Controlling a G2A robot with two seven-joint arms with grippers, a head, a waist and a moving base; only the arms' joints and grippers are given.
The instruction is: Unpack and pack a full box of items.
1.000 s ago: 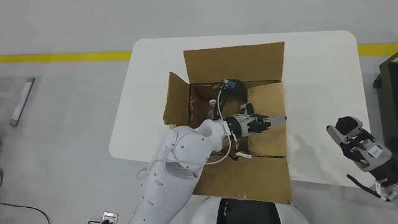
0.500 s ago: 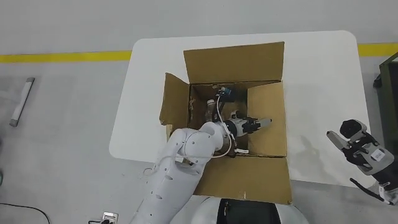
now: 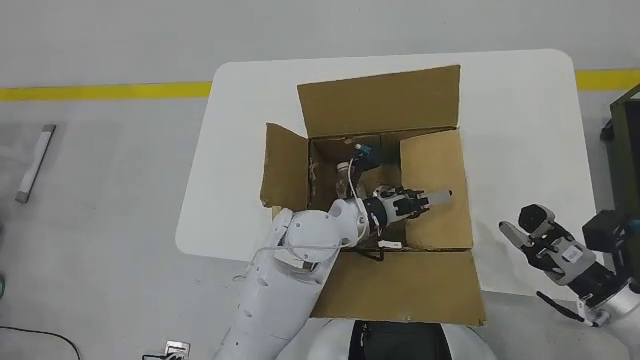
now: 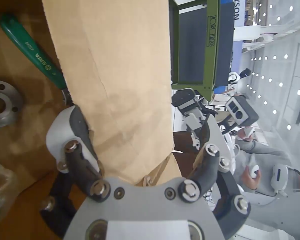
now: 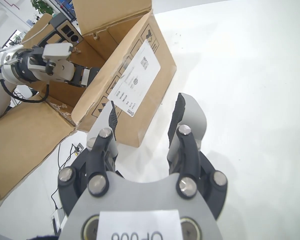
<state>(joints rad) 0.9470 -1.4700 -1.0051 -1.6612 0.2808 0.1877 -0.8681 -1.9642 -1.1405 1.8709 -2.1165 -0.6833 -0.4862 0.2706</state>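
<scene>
The left pincer [image 4: 136, 121] is spread wide, straddling the box's [image 3: 380, 100] right flap [image 4: 110, 51]. The right pincer [image 5: 147, 111], also released, hovers over the surface [image 5: 240, 63] beside the box.

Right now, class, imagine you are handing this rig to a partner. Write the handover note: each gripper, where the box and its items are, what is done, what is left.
The left gripper is open and empty, straddling the right-hand flap of the brown cardboard box, one finger inside and one outside.
The right gripper is open and empty, above the white table beside the box's labelled wall.
In the box: a green-handled tool, a round grey metal flange and a clear plastic bottle.
Done: the flaps are open, except the right one.
Left: lift the items out, then pack them back.
</scene>
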